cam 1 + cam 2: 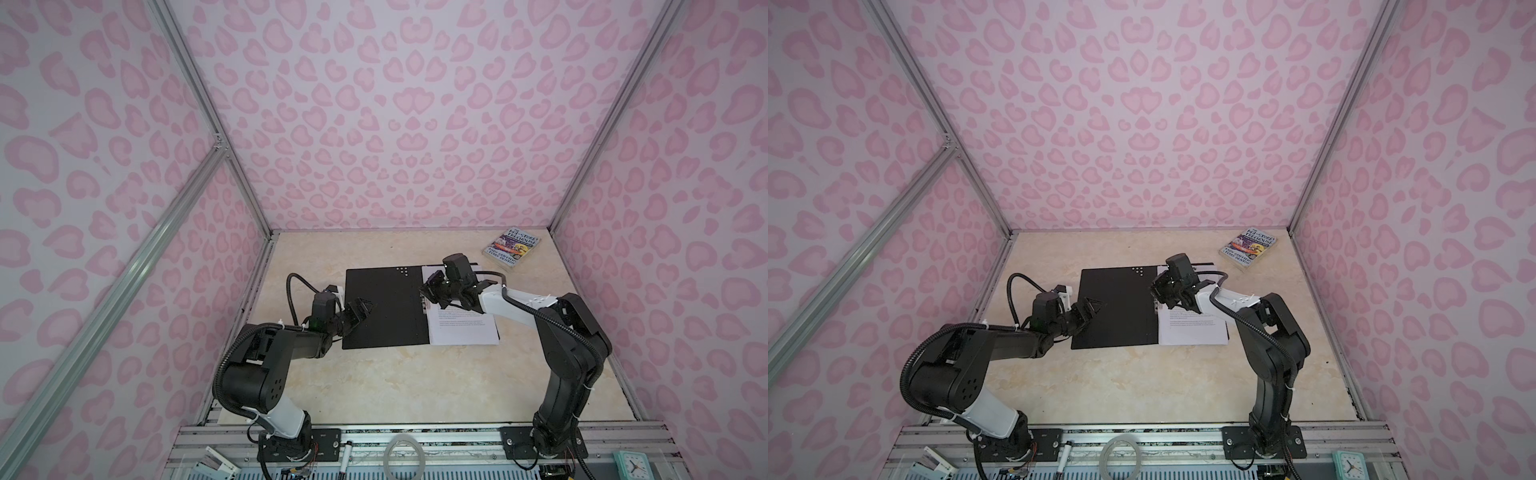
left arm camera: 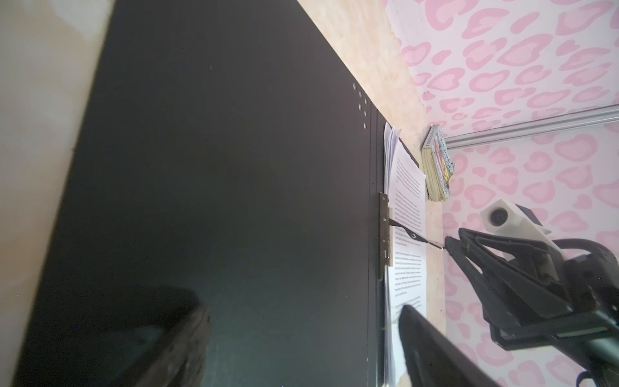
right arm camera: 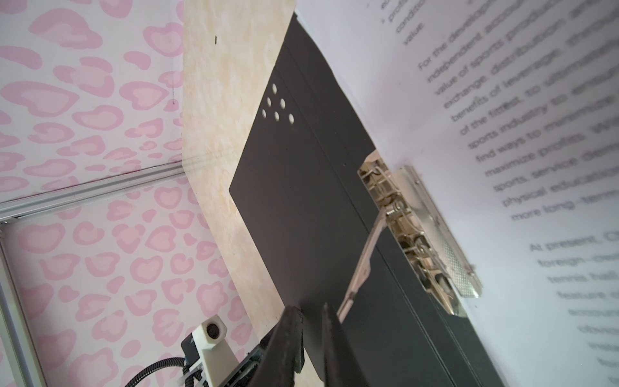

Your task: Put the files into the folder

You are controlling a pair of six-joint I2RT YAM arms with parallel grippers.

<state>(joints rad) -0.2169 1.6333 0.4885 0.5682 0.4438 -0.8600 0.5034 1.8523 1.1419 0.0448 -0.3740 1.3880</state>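
The folder (image 1: 386,307) lies open on the tabletop (image 1: 395,382), with the files (image 1: 461,328) on its right half. The left tool (image 1: 362,308) is spread wide over the folder's left half; contact is unclear. The right tool (image 3: 311,311), nearly pressed together, touches the clip lever (image 3: 364,261); I cannot tell if it pinches.

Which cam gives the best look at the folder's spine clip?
Right wrist: the spine clip sits mid-frame, close up, with its lever in full view. Left wrist: small, edge-on. Both top views: only a tiny sliver.
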